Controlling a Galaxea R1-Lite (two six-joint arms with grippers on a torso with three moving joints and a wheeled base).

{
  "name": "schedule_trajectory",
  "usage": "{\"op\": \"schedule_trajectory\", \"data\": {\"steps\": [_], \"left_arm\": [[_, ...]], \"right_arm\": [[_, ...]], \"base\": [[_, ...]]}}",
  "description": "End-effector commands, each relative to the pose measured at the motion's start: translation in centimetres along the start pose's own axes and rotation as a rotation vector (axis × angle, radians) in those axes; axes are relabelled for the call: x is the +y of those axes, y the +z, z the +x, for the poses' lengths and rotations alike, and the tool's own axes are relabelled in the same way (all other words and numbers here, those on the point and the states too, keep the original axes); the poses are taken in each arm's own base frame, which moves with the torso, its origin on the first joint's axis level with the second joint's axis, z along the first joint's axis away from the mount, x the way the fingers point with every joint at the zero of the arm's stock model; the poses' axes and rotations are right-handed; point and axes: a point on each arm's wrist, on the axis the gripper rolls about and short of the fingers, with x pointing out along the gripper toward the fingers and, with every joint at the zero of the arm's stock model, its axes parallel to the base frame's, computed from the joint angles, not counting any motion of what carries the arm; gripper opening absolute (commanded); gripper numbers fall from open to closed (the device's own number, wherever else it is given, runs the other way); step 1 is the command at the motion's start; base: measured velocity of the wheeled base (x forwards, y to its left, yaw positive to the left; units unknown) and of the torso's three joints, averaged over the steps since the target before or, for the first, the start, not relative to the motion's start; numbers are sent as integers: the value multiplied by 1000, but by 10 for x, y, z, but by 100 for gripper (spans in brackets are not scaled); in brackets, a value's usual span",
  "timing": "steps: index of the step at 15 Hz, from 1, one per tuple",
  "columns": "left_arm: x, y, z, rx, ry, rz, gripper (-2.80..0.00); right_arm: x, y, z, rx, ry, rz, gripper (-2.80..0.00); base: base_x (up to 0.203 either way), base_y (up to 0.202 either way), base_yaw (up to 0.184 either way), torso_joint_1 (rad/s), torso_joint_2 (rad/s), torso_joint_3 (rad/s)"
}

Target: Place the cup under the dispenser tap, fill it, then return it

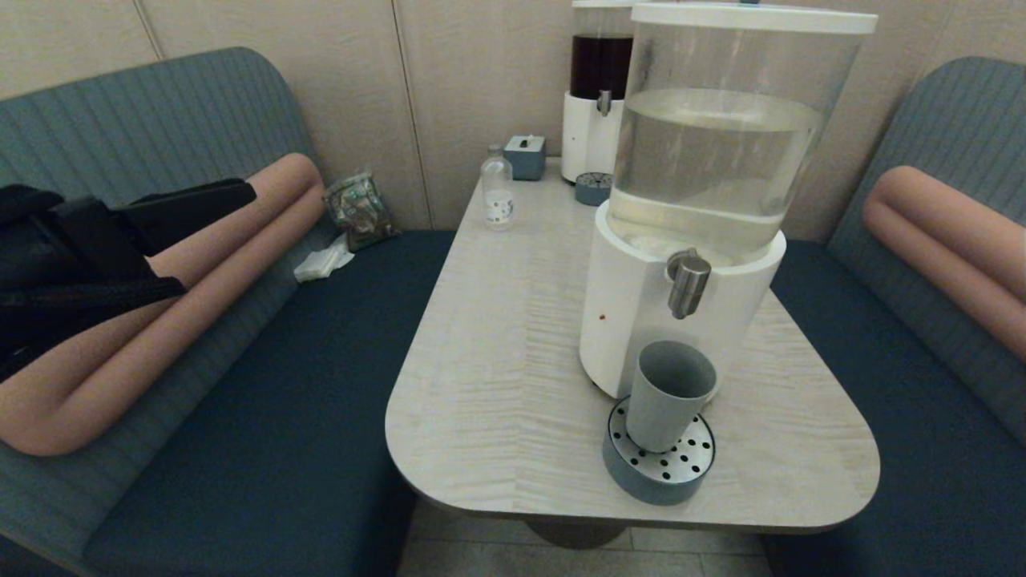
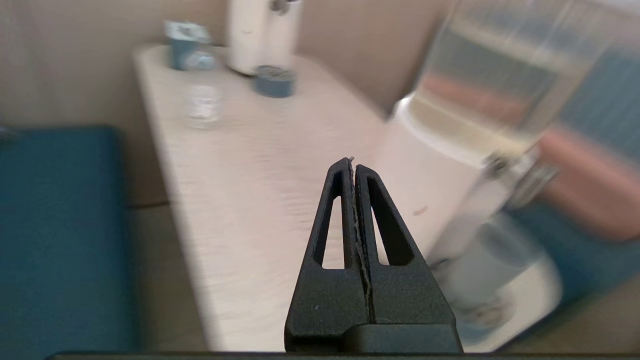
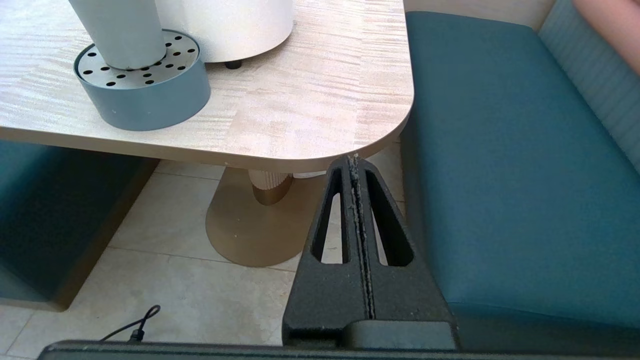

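Note:
The grey-blue cup (image 1: pixel 667 393) stands upright on the low round drip tray (image 1: pixel 659 465), right below the brushed-steel dispenser tap (image 1: pixel 688 282) of the big white-based dispenser (image 1: pixel 641 320); the cup (image 3: pixel 117 30) and tray (image 3: pixel 145 87) also show in the right wrist view. My left gripper (image 1: pixel 240 192) hangs shut and empty over the left bench, well left of the table; in its wrist view the left gripper (image 2: pixel 352 162) points toward the dispenser. My right gripper (image 3: pixel 354 159) is shut and empty, low beside the table's near right corner, out of the head view.
At the back of the table (image 1: pixel 513 336) stand a second dispenser with dark liquid (image 1: pixel 597 104), its small tray (image 1: pixel 593 189), a small bottle (image 1: pixel 497 192) and a blue box (image 1: pixel 525 156). Padded benches flank the table. A wrapper (image 1: pixel 358 210) lies on the left bench.

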Motion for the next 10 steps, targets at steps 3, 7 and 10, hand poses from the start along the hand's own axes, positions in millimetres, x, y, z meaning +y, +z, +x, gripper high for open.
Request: {"op": "schedule_trajectory", "data": {"steps": [3,7,10], "left_arm": [[6,-14,7,61,-90,-94,-280],[14,-30,11,98,-35,-102,0],[22,-51,16,178,-65,-44,0]], "right_arm": [[0,0,0,-2,2,0,-280],[0,0,0,-2,1,0,-280],[0,0,0,-2,1,0,-280]], "base": [[0,0,0,0,0,0],[0,0,0,0,0,0],[0,0,0,0,0,0]]}}
